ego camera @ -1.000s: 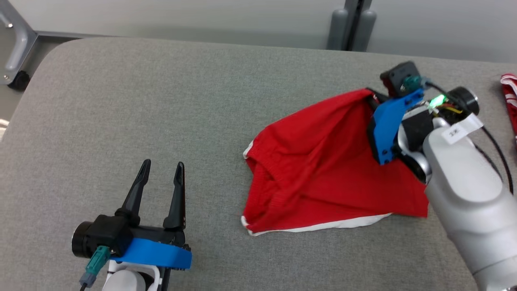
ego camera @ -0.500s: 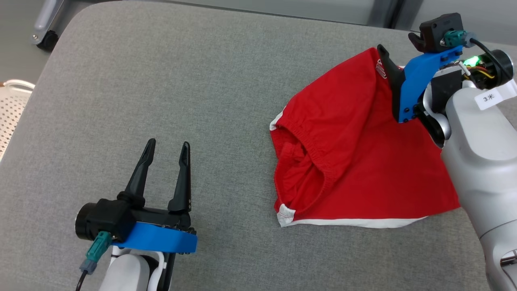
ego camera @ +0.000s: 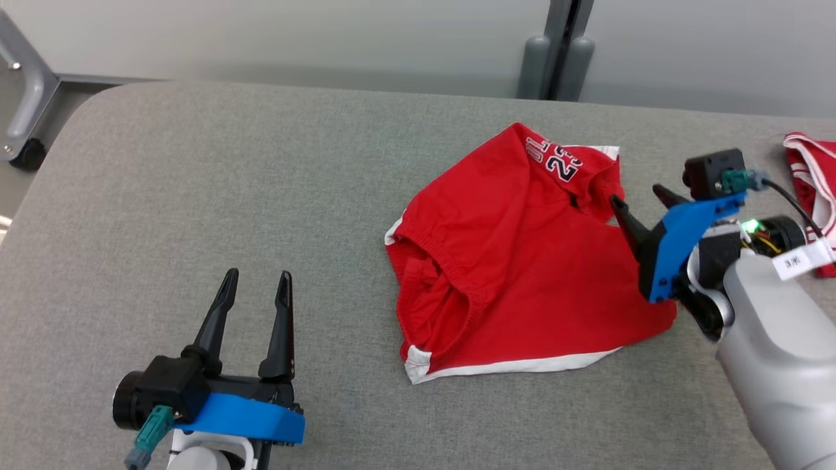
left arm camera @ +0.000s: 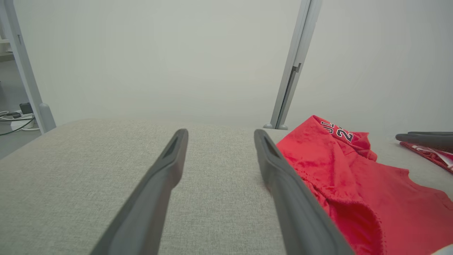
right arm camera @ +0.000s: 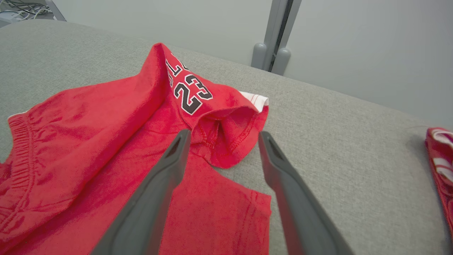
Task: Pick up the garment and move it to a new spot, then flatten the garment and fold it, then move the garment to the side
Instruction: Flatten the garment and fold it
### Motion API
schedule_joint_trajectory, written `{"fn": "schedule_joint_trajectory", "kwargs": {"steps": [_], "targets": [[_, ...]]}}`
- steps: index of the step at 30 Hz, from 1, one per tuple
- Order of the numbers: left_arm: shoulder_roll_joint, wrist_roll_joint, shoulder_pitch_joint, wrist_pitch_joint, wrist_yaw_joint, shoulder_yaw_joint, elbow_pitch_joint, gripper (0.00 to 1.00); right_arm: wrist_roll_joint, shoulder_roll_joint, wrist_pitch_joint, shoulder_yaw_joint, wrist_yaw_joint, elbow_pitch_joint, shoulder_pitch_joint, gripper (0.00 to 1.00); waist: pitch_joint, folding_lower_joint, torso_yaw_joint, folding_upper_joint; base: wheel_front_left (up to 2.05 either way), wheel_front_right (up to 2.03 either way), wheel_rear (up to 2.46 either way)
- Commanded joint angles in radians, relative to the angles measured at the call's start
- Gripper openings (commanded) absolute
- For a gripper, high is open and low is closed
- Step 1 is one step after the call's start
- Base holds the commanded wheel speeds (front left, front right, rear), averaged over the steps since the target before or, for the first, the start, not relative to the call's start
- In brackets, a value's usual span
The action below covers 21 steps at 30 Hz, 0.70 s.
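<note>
Rumpled red garment (ego camera: pixel 522 274) (23 printed, white trim); left claw (ego camera: pixel 257 274) and right claw (ego camera: pixel 635 196) gape empty.

Pale wall (ego camera: pixel 261 32) behind a grey fabric-covered table (ego camera: pixel 196 163), grey upright post (ego camera: pixel 534 65), castered frame leg (ego camera: pixel 36 85) at left

Each arm ends in two long, black, tapering fingers, the left gripper (ego camera: pixel 257 277) and the right gripper (ego camera: pixel 635 194) alike, set on a bright blue bracket (ego camera: pixel 686 228) with a boxy black camera housing (ego camera: pixel 712 173) beside it. At the right wrist a teal plug (ego camera: pixel 735 179) feeds a thin black cable (ego camera: pixel 791 203), a small green light (ego camera: pixel 748 226) glows, and a white label (ego camera: pixel 798 260) bears a dark mark too small to read. The right forearm (ego camera: pixel 777 365) is a smooth, rounded, silver-grey shell.
</note>
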Motion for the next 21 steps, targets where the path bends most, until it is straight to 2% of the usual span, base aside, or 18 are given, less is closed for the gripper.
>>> {"fn": "schedule_joint_trajectory", "kwargs": {"steps": [1, 2, 9, 14, 21], "targets": [[0.008, -0.002, 0.016, -0.004, -0.007, 0.01, 0.002, 1.0, 0.02, -0.01, 0.011, -0.033, 0.0, -0.045, 0.075, 1.0, -0.036, 0.0002, -0.035, 0.0, 0.0, 0.0, 0.0], [0.011, -0.004, 0.034, -0.004, -0.007, 0.015, 0.0, 1.0, 0.008, -0.012, 0.025, -0.091, 0.0, -0.121, 0.184, 1.0, -0.048, 0.0002, -0.045, 0.0, 0.0, 0.0, 0.0], [0.02, -0.008, 0.042, -0.004, -0.007, 0.018, -0.009, 1.0, -0.035, 0.078, 0.099, -0.244, 0.0, -0.312, 0.398, 1.0, -0.043, 0.0002, -0.053, 0.0, 0.0, 0.0, 0.0], [0.027, -0.008, 0.029, -0.004, -0.007, 0.017, -0.015, 1.0, -0.103, 0.135, 0.171, -0.32, 0.0, -0.42, 0.461, 1.0, -0.026, 0.0002, -0.054, 0.0, 0.0, 0.0, 0.0], [0.031, -0.012, 0.01, -0.004, -0.007, 0.006, -0.013, 1.0, -0.181, 0.177, 0.25, -0.394, 0.0, -0.479, 0.459, 1.0, -0.002, 0.0002, -0.036, 0.0, 0.0, 0.0, 0.0]]}}
